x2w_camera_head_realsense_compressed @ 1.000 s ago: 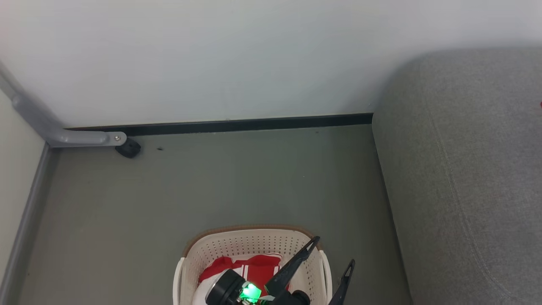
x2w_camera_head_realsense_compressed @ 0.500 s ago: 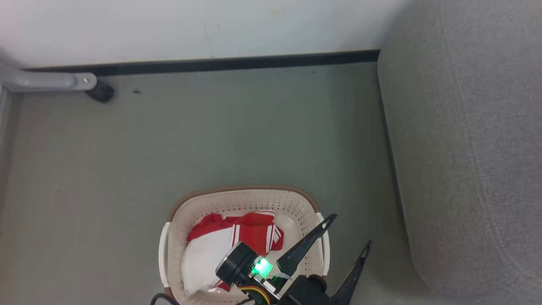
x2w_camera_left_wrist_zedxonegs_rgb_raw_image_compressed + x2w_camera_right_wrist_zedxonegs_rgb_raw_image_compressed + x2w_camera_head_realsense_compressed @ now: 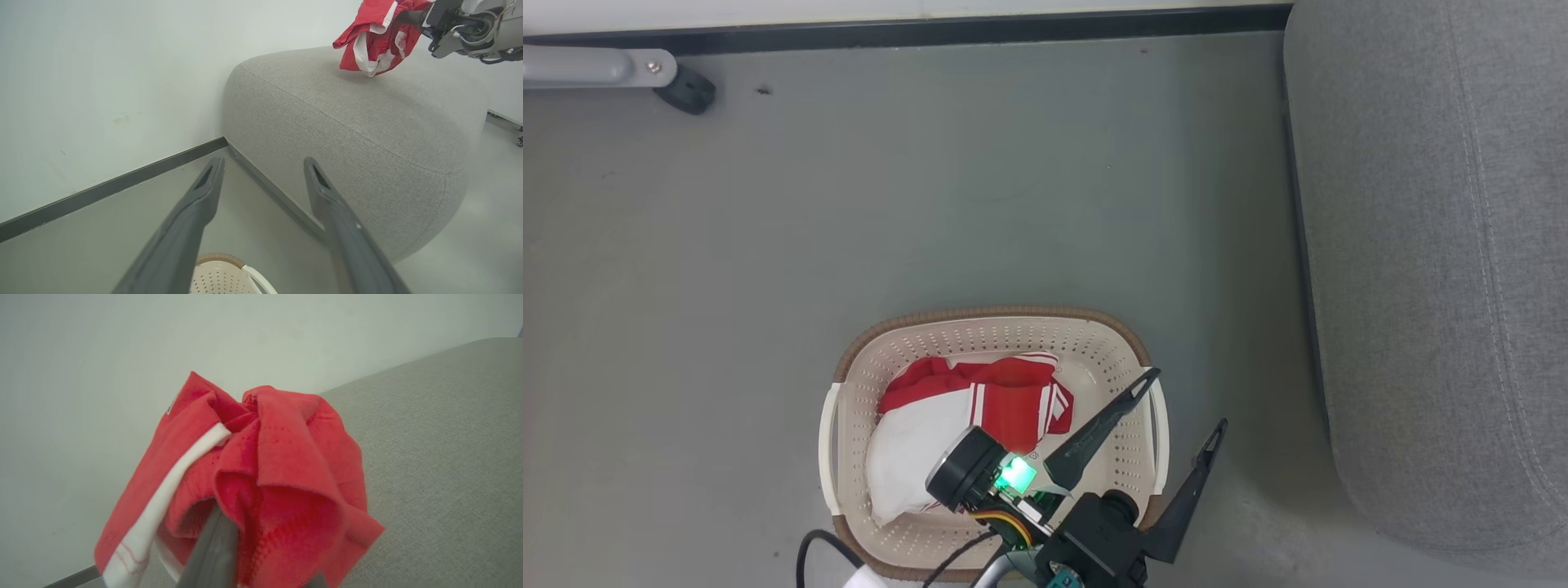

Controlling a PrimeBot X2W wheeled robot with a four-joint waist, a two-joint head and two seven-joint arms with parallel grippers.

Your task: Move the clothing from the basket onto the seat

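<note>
While the head camera is looking straight down, the large grey woven-fabric sofa seat is running along the 3 o'clock side of that view, and the grey-green floor is spreading from the centre out to 9 o'clock. The left wrist view is adding the seat's rounded corner seen from the side and the white wall at 10 o'clock.

On the floor at 6 o'clock of the head view, the small cream-white perforated plastic basket with a brown rim is sitting near the seat without touching it. The crumpled red and white striped garment is lying inside it.

At 1 o'clock in the left wrist view, the bunched red garment with white trim is hanging over the seat top from the right gripper. Whether its lowest fold is touching the cushion I cannot tell. The right wrist view is showing that cloth close up, with the dark fingers pinching together on it.

The left gripper is hovering at 5 o'clock of the head view. Its fingers are spreading wide and gripping nothing, one over the basket's rim and one over the floor.

A grey metal leg with a black foot is showing at 11 o'clock. A small label on the held garment is too small to read.
</note>
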